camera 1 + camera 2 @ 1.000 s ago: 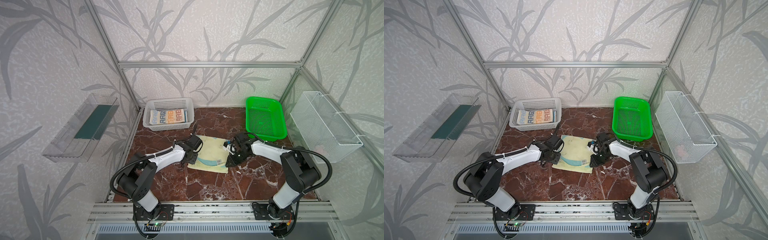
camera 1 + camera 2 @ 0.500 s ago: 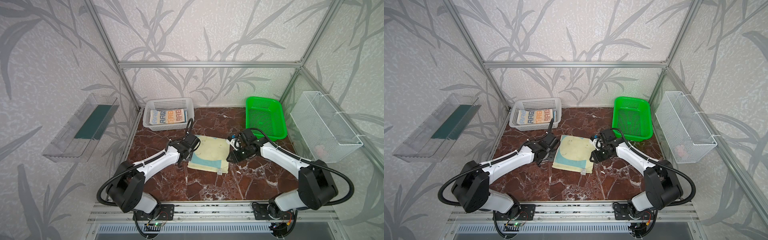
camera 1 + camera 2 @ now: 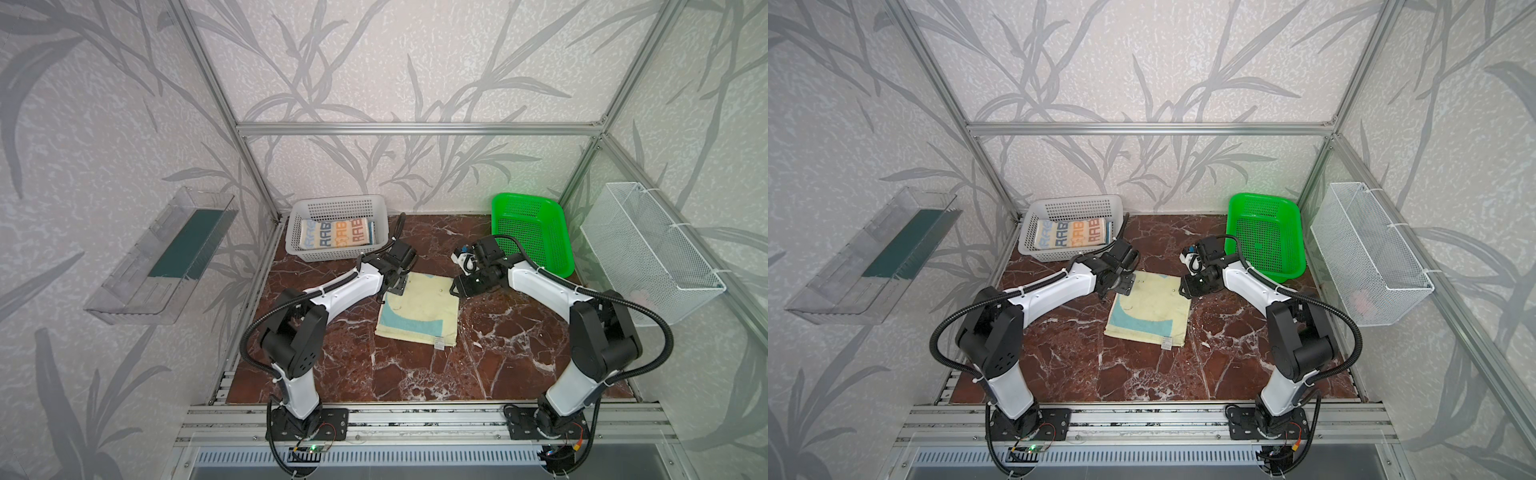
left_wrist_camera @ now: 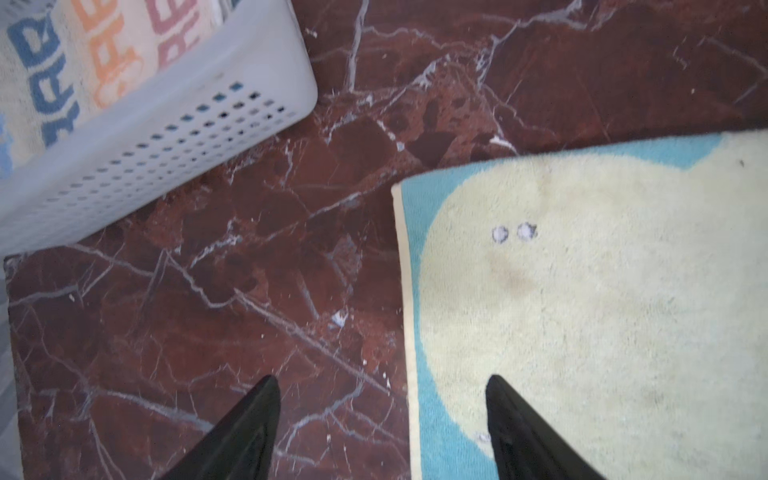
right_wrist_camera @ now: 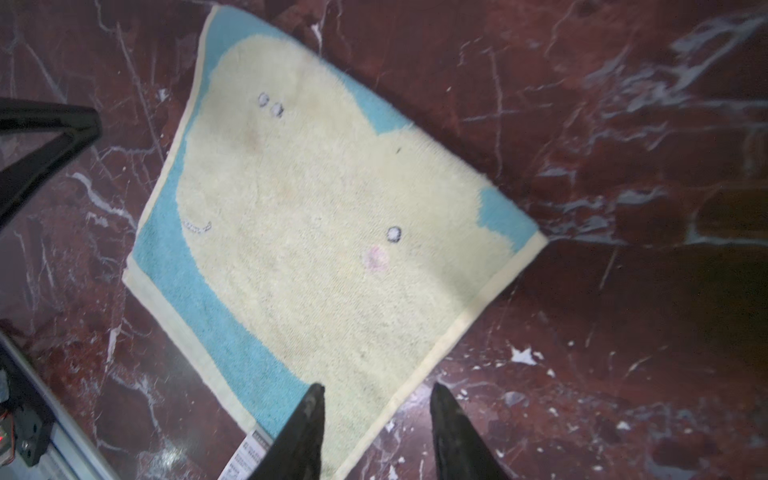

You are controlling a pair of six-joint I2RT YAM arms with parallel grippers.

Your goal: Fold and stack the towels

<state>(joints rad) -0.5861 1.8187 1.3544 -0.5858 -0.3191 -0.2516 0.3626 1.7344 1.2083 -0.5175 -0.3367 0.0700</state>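
Pale yellow, teal-cornered towel (image 3: 419, 309) lies flat.

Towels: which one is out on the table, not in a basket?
The pale yellow and teal towel, lying flat on the table. The striped RABBIT towel lies in the white basket.
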